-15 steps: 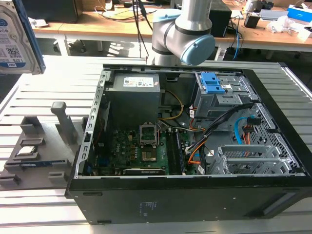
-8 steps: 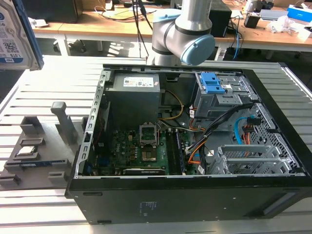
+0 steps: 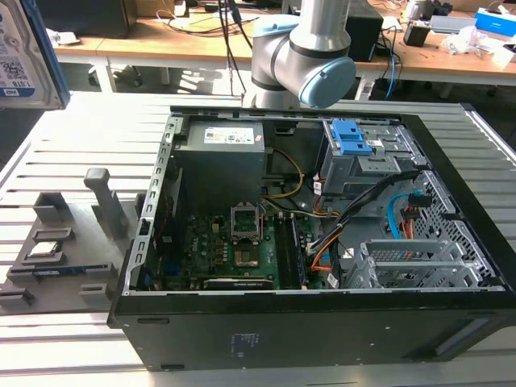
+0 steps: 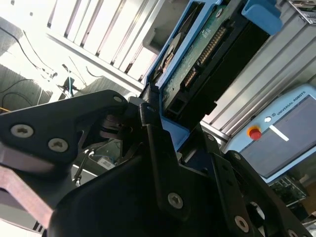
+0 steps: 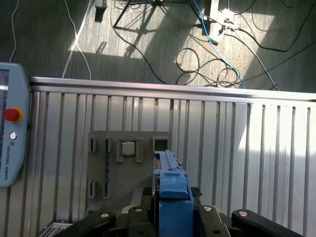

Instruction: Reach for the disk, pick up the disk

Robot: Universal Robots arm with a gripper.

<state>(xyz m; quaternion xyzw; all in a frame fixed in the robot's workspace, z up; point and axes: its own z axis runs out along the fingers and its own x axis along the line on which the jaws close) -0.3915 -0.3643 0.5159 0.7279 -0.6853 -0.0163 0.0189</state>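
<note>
The disk (image 3: 20,56) is up in the air at the exterior view's upper left edge, its white-and-blue label and a blue rail facing the camera. In the second wrist view the disk (image 4: 207,54) shows its green circuit board framed by blue rails, and my gripper (image 4: 170,111) is shut on its near end with black fingers on either side. The first wrist view sees the disk (image 5: 173,192) edge-on as a blue rail clamped in the gripper (image 5: 174,212), held above the slatted table.
An open computer case (image 3: 322,242) takes up the table's middle, with a bare blue bracket (image 3: 352,137) in its drive bay. A grey parts fixture (image 3: 72,250) (image 5: 126,168) lies below the held disk. A teach pendant (image 5: 10,143) rests at the table edge. Cables cross the floor (image 5: 212,54).
</note>
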